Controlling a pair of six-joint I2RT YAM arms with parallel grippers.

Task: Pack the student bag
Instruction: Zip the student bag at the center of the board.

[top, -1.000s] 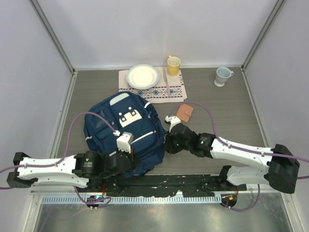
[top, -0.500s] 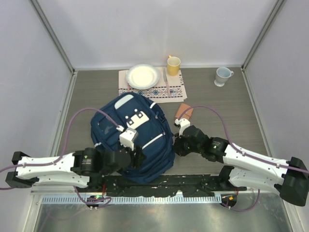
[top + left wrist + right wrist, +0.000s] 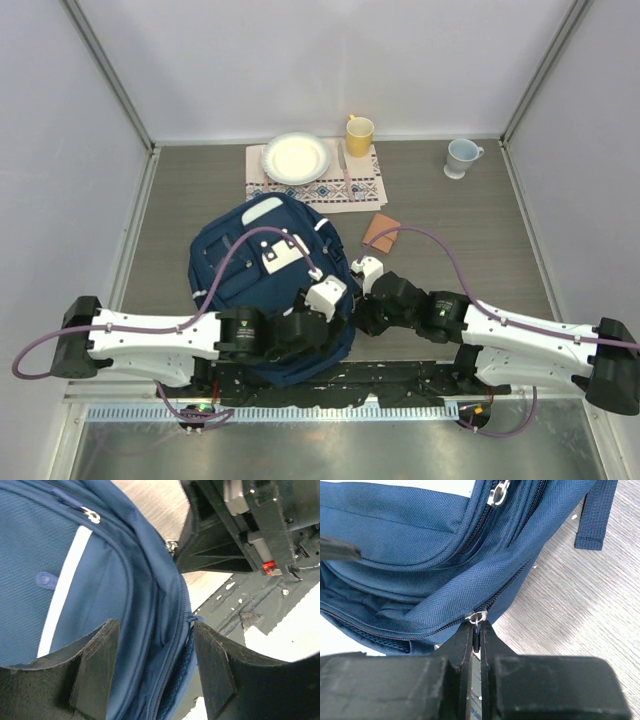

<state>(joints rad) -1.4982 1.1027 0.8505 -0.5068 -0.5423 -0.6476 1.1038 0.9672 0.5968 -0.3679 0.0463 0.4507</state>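
The student bag [image 3: 250, 275], a navy backpack with a white stripe [image 3: 62, 602] and a white buckle patch, lies front-up at the table's near middle. My left gripper [image 3: 335, 318] is at the bag's near right edge. In the left wrist view it [image 3: 154, 647] stands open, its fingers [image 3: 100, 655] straddling the zippered side seam without pinching it. My right gripper [image 3: 362, 312] is right beside it at the same corner. It [image 3: 476, 632] is shut on the metal zipper pull [image 3: 479, 617] of the bag's main zip, which is partly open to the left.
Behind the bag lies a patterned placemat [image 3: 330, 190] with a white plate [image 3: 296, 157] and a yellow cup [image 3: 359, 134]. A pale mug [image 3: 461, 157] stands at the back right. A small brown wallet [image 3: 381, 233] lies just right of the bag. Grey walls enclose three sides.
My left gripper has opened, let go of the bag and moved right along its near edge. The bag has shifted and turned slightly. My right gripper stays shut on the zipper pull.
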